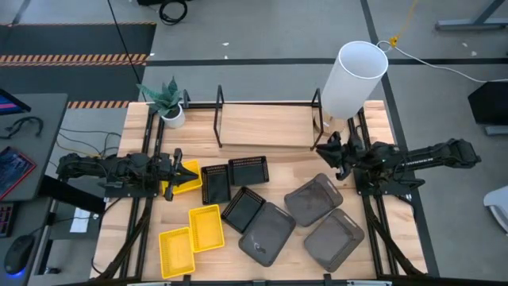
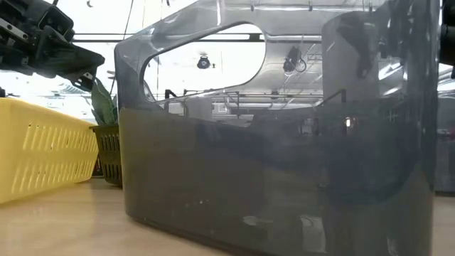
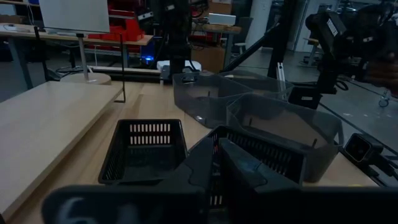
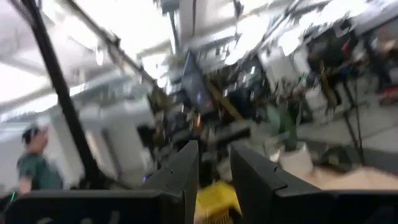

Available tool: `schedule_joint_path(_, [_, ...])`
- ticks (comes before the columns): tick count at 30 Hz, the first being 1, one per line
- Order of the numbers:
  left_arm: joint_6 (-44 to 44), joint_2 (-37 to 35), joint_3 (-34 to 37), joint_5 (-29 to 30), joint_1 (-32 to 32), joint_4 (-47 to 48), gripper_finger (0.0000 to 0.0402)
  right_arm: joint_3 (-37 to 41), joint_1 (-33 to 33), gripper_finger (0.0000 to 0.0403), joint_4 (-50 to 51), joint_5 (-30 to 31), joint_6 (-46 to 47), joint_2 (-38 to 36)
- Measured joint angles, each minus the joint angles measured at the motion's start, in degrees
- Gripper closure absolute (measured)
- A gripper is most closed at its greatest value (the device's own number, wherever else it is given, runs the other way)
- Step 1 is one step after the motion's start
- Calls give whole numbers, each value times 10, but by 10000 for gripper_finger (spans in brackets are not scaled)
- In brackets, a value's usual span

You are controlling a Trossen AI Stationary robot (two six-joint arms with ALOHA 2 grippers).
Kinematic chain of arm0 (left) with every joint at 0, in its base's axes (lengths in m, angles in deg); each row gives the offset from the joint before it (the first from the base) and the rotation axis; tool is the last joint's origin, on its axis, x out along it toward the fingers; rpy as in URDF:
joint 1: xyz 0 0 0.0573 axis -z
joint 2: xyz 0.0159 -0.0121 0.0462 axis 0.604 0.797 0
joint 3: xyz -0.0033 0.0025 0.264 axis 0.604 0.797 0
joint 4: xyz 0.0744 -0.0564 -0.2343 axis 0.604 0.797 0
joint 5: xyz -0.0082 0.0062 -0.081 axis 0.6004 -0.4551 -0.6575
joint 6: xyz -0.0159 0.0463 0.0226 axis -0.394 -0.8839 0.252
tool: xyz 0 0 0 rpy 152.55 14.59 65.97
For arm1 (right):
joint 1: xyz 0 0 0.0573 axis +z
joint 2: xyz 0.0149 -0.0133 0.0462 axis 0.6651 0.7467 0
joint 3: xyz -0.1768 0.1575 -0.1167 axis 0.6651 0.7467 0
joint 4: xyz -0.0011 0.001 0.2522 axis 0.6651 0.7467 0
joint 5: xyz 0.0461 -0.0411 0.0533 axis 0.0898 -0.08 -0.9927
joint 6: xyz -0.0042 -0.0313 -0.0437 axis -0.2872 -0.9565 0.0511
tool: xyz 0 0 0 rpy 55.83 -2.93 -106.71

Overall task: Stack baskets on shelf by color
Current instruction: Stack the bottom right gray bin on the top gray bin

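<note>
Baskets lie scattered across the lower half of the high view, none on the long low light-wood shelf with thin black upright frames [image 1: 266, 127], which sits bare at upper centre. Three bright yellow plastic trays: one [image 1: 185, 176] at centre left, beneath the left gripper [image 1: 176, 176]; two more [image 1: 206, 227] and [image 1: 176, 253] at lower left, side by side. Three small black perforated trays [image 1: 249, 171], [image 1: 215, 183], [image 1: 243, 209] cluster at centre, edges touching or overlapping. Three larger dark grey trays with rounded corners [image 1: 314, 199], [image 1: 267, 233], [image 1: 334, 239] spread over lower centre-right.

Left gripper: above the yellow tray; whether its fingers are parted or closed cannot be told. Right gripper [image 1: 328, 151] hangs at centre right beside the shelf's right end, fingers slightly apart, nothing between them.

Surroundings: small potted green plant [image 1: 167, 103] at the shelf's left end; tall white cylinder [image 1: 353, 79] at its right end, upper right. Wooden tabletop [image 1: 131, 230] rests on a grey floor. Low view is largely blocked by a grey tray wall [image 2: 284, 142]. A person in a green top [image 4: 34, 162] stands at the lower left of the right wrist view.
</note>
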Motion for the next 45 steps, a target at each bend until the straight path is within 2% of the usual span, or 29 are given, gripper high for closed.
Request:
schedule_joint_path(3, [0,0,0,0,0,0,373,-22,-5,317,70,-37,-2,0])
schedule_joint_path(10, [0,0,0,0,0,0,375,-74,-7,347,223,-104,-80,-35])
schedule_joint_path(17, [0,0,0,0,0,0,366,-74,-7,370,354,-102,-123,-169])
schedule_joint_path(22, [0,0,0,0,0,0,369,-74,-7,377,416,-104,-120,-270])
schedule_joint_path(25, [0,0,0,0,0,0,373,-74,-7,378,449,-104,-107,-302])
schedule_joint_path(32, [0,0,0,0,0,0,366,-74,-7,378,496,-106,-99,-300])
schedule_joint_path(36, [0,0,0,0,0,0,363,-74,-6,378,531,-99,-63,-286])
schedule_joint_path(45, [0,0,0,0,0,0,373,-74,61,378,539,-66,6,-162])
